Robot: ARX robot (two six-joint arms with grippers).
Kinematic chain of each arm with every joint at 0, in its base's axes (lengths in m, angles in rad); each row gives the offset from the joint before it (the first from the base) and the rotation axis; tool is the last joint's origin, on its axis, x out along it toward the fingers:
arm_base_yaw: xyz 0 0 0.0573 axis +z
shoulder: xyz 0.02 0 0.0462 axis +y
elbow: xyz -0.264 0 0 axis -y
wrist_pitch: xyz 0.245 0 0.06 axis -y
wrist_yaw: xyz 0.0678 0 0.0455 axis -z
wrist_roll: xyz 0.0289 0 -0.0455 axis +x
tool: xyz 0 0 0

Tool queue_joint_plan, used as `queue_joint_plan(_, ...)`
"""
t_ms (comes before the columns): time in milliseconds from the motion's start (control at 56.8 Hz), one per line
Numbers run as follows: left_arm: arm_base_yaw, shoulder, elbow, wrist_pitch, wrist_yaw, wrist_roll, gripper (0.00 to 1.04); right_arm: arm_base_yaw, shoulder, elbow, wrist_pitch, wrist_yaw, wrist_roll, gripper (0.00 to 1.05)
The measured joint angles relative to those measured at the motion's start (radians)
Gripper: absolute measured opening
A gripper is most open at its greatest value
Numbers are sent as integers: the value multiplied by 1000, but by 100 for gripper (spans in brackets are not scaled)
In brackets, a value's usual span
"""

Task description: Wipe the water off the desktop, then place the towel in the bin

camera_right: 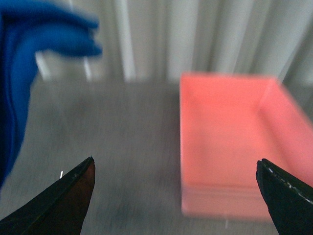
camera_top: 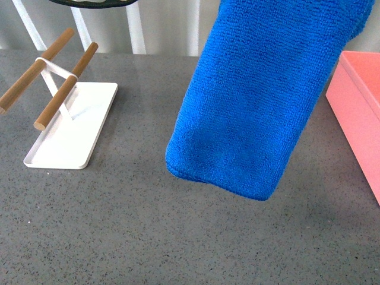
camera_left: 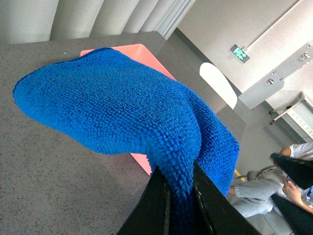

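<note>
1. Count: 1 towel (camera_top: 255, 101), 1 bin (camera_top: 362, 101), 1 white rack (camera_top: 89, 124) carrying 2 wooden bars (camera_top: 35, 71), and 2 grippers, all on or over 1 desktop (camera_top: 148, 231).
2. The towel hangs in the upper centre-right of the front view. Its rounded lower end is lifted clear of the desktop, just left of the bin's near wall.
3. Left gripper (camera_left: 178, 178): its 2 dark fingers (camera_left: 155, 200) are pinched tight on a bunched fold of the towel, and the rest of the cloth droops away from them.
4. Right gripper (camera_right: 174, 164): its fingers are spread wide with nothing between them. The bin lies beyond them.
5. Cut off or unclear: the towel's top leaves the upper edge of the front view and the bin leaves the right edge. Neither arm shows in that view. The right wrist picture is blurred.
6. Surroundings: the rack stands at the left of the front view, well apart from the towel. Pale curtain folds (camera_top: 166, 29) line the back. The left wrist view shows a seated person (camera_left: 266, 188), only partly in frame.
</note>
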Motion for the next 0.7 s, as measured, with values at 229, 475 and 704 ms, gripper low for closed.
queue_joint_plan(229,-2,2,0,0,1,-1,5,-208,305,135,106,-415,3,98)
queue_joint_plan(475,-2,3,0,0,1,-3,5,-202,741,256,310,-909,-63,98)
queue_joint_plan(704,-2,3,0,0,1,-3,5,-110,980,328,488,-914,-19,98)
